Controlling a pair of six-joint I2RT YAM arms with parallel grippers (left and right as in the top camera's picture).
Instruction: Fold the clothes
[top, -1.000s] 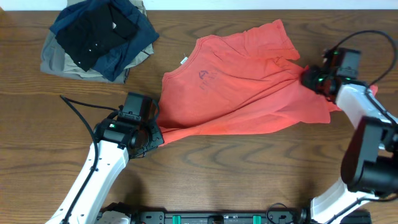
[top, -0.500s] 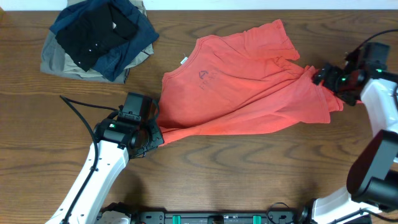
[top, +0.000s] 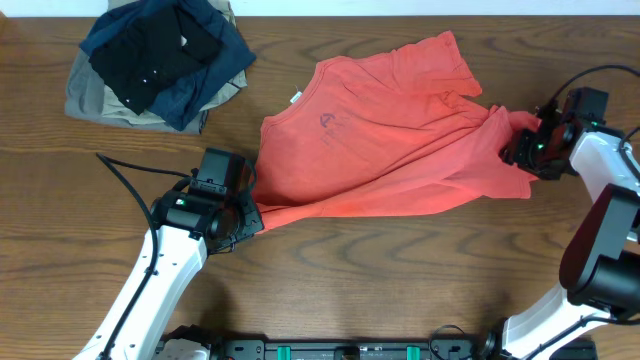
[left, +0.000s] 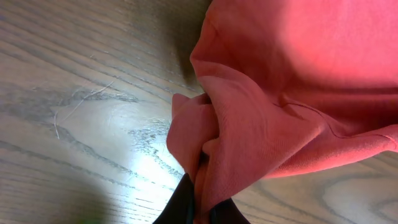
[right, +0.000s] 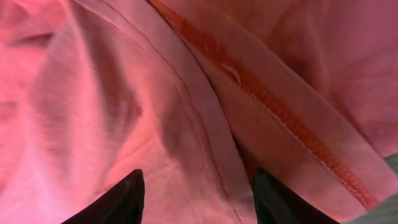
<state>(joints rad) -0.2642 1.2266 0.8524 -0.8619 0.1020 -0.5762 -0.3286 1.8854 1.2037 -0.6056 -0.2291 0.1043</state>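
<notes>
**Red T-shirt lies half-gathered, held at one edge**

The coral-red T-shirt (top: 390, 150) lies on the tabletop (top: 400, 290) right of centre, chest side up and turned at a slant. Its neck opening points to the far left, and one short sleeve (top: 440, 60) reaches toward the far edge. A small dark chest logo (top: 331, 121) shows just below the collar, and a white neck label (top: 295, 98) sits at the collar's rim. The near edge is drawn into a long taut fold running from the near-left corner up to the right side. Shallow creases fan across the body of the cloth.

The left hand (top: 245, 215) sits at the shirt's near-left corner. In the left wrist view its dark fingers (left: 200, 210) are closed tight on a bunched wad of the red fabric, which puffs out above them and touches the wood.

The right hand (top: 522, 150) is at the shirt's right edge, where the cloth humps up against it. In the right wrist view its two dark fingertips (right: 118, 199) stand apart, with a stitched seam (right: 280, 112) and folds of fabric filling the gap between them (right: 199, 199). Whether they press the cloth cannot be told.

Well apart, at the far-left corner, a pile of folded garments (top: 155, 60) in black, navy and khaki rests on the tabletop.
</notes>
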